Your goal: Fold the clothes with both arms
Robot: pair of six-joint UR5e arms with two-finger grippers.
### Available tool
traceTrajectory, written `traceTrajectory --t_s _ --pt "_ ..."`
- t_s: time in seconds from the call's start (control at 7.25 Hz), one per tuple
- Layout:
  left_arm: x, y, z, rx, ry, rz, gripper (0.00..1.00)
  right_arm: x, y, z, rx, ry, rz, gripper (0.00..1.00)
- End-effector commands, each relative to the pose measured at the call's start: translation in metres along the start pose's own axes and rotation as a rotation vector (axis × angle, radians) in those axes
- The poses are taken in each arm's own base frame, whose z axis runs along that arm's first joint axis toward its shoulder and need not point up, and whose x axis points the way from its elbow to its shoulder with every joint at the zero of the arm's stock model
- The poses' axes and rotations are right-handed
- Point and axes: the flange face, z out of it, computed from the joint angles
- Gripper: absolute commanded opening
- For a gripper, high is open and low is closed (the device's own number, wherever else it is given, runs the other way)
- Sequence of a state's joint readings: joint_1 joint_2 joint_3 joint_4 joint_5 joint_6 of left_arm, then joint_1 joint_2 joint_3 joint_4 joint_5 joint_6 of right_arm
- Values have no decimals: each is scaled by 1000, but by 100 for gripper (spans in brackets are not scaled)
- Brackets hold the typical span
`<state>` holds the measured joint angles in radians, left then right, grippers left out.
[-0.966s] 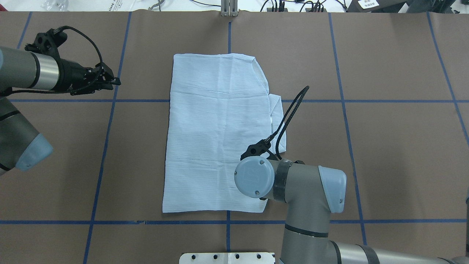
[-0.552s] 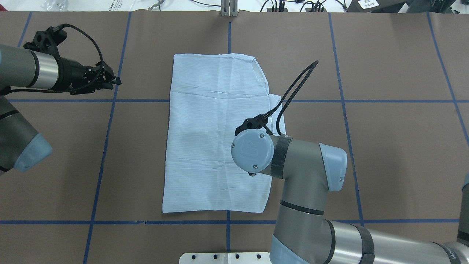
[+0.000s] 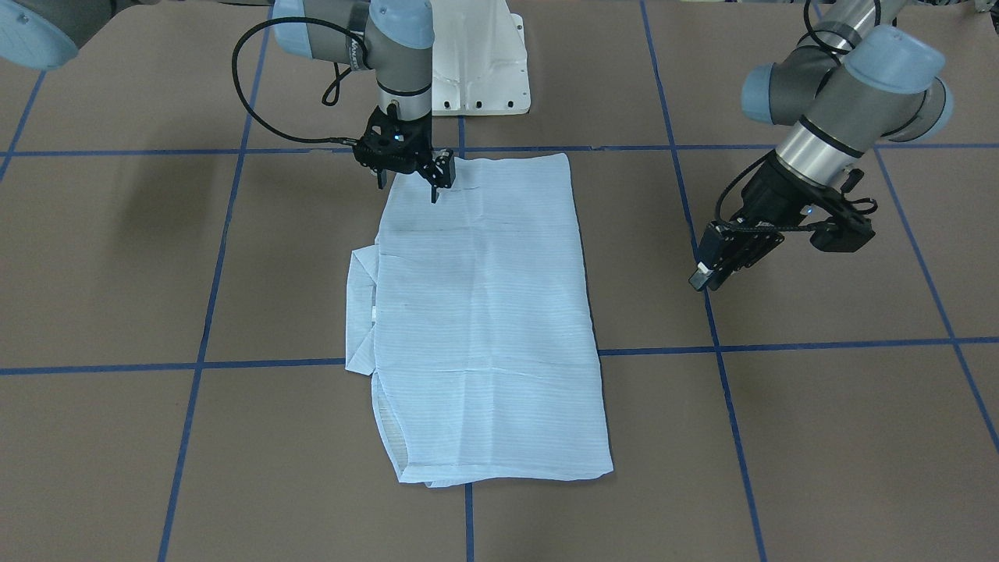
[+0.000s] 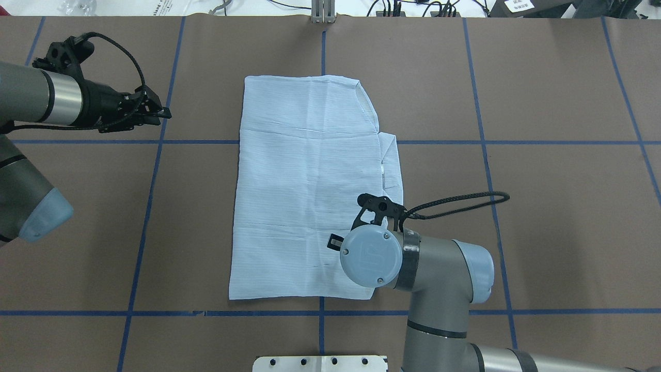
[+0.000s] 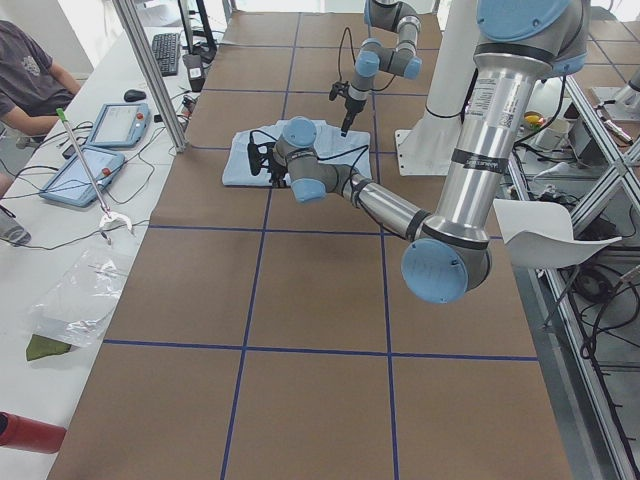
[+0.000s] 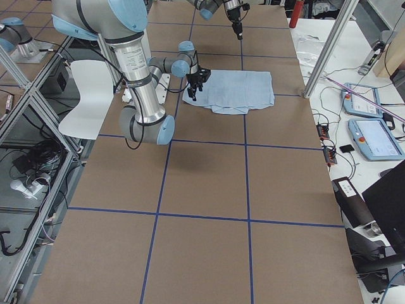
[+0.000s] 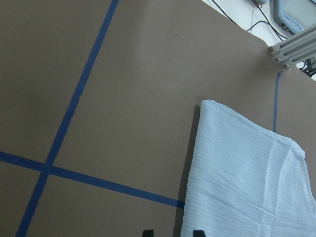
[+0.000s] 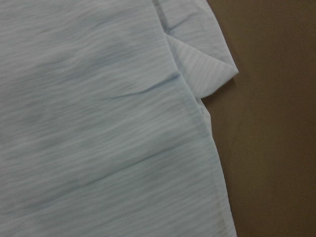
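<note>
The clothes [image 4: 304, 191] are one pale-blue striped shirt, folded into a flat rectangle mid-table, also seen from the front [image 3: 484, 312]. A sleeve [image 4: 390, 163] sticks out on the right side. My right gripper [image 3: 407, 187] hovers open just above the shirt's corner nearest the robot, with nothing between its fingers. From overhead the wrist hides it, apart from one finger [image 4: 336, 241]. The right wrist view shows shirt fabric [image 8: 98, 123], its edge and bare table. My left gripper [image 4: 160, 114] hangs over bare table left of the shirt, empty, fingertips [image 7: 146, 232] slightly apart.
The brown table cover carries a grid of blue tape lines [image 4: 155, 142]. The white pedestal base [image 3: 476, 70] sits at the robot's edge. A metal post [image 4: 323, 13] stands at the far edge. A person [image 5: 30, 80] and tablets are beside the table.
The right arm swung out over the shirt's middle, then came back to its near right corner with the wrist turned and the cable loop swung right. The left arm barely moved.
</note>
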<state>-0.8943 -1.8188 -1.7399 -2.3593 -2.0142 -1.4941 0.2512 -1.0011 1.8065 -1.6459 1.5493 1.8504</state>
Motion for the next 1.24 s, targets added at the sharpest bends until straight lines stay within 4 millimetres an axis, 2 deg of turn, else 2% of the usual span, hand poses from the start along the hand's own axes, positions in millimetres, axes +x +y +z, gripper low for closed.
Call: traceTrajectory --t_s 0.0,0.14,0.28,0.41,0.69,1.1 --pt "0 0 -1 0 1 1 38 5 22 2 -27 -8 375 100" --pt "1 0 -2 3 3 1 38 5 33 1 -37 -6 463 100" --pt "3 0 -3 4 7 1 38 11 46 6 -45 8 493 100" --pt "1 0 -3 5 4 0 38 8 51 4 -51 5 509 100" --pt "-4 2 -6 6 0 -2 38 10 51 9 -44 14 539 100" --pt "-3 2 -7 6 3 -4 38 0 38 3 -37 -42 598 99"
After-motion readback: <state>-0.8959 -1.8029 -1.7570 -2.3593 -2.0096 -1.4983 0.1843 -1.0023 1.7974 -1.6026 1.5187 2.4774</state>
